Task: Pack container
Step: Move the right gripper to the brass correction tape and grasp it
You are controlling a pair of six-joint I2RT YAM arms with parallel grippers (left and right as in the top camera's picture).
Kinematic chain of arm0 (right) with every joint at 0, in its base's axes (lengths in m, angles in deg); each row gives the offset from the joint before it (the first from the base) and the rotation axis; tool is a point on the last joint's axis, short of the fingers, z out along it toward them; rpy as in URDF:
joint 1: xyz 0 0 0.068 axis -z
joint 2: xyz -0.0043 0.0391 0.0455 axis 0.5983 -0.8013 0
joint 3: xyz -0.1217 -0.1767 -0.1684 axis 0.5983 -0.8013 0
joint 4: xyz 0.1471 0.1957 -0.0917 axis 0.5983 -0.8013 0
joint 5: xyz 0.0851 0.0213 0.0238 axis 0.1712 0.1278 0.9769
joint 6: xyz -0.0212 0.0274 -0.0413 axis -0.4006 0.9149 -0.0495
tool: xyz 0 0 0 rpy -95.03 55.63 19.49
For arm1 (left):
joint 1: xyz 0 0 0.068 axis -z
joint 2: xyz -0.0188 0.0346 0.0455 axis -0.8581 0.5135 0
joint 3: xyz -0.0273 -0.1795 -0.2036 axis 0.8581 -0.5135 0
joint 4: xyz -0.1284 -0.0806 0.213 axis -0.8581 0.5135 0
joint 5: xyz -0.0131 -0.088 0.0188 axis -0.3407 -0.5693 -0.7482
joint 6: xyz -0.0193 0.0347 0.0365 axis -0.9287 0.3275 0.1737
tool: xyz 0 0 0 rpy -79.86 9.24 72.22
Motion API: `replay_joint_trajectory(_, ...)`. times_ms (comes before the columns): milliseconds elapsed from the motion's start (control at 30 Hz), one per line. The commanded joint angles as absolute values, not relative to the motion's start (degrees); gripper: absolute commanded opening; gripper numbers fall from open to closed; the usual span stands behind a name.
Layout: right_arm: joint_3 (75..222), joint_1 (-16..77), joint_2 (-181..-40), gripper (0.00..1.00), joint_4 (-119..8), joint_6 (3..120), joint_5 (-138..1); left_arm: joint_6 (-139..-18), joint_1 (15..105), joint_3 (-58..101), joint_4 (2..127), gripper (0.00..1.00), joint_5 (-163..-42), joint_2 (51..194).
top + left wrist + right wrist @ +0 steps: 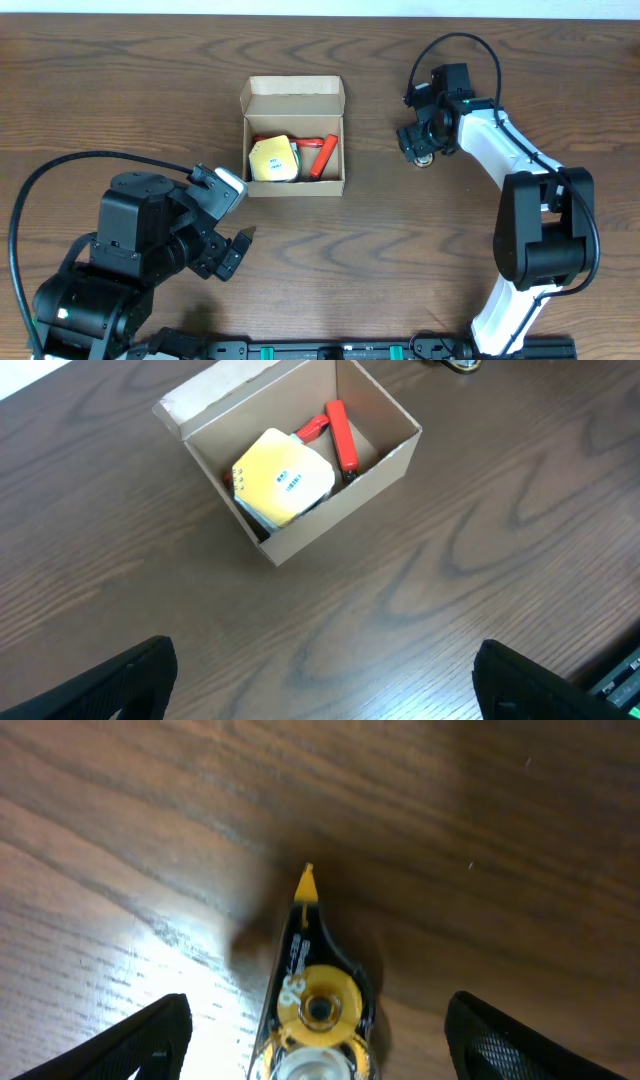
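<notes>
Treat the box (pixel 295 187) as light and only moderately stiff: thin cardboard walls, likely to slide on the smooth table (pixel 120 90) under any sideways push and to dent if pinched hard. Best taken by one side wall near a corner, or steadied from outside with a flat finger; for shutting, push the flap lid (pixel 292 86) at its free edge rather than near the hinge. Plain brown, rectangular, open at the top, with the flap standing along the far wall. Holds a yellow tape case (pixel 272 160) on the left and red cutters (pixel 322 155) on the right, with a little room to spare. Sits on the far half of the table, slightly left of the middle, well apart from both arms. Left gripper (pixel 320 685): fingers spread wide, empty, hovering over the near left part of the table and facing the box. Right gripper (pixel 320 1040): fingers apart, straddling a small yellow-and-black tape dispenser (pixel 315 990) lying flat toward the far right, beside the box but clear of it; apparently not yet clamped on it.
</notes>
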State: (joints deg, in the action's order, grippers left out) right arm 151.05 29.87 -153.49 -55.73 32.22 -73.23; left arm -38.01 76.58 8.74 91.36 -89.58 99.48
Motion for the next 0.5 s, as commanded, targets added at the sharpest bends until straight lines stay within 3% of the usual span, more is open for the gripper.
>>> replay_joint_trajectory(0, 150.6, 29.1, -155.5, 0.82, -55.7, 32.8, -73.0, -37.6, 76.7, 9.6, 91.5, 0.95, -89.2, 99.4)
replay_joint_trajectory(467, 150.6, 29.2, -158.5, 0.72, -56.8, 34.7, -72.7, -37.6, 76.7, 9.6, 91.5, 0.95, -89.2, 99.4)
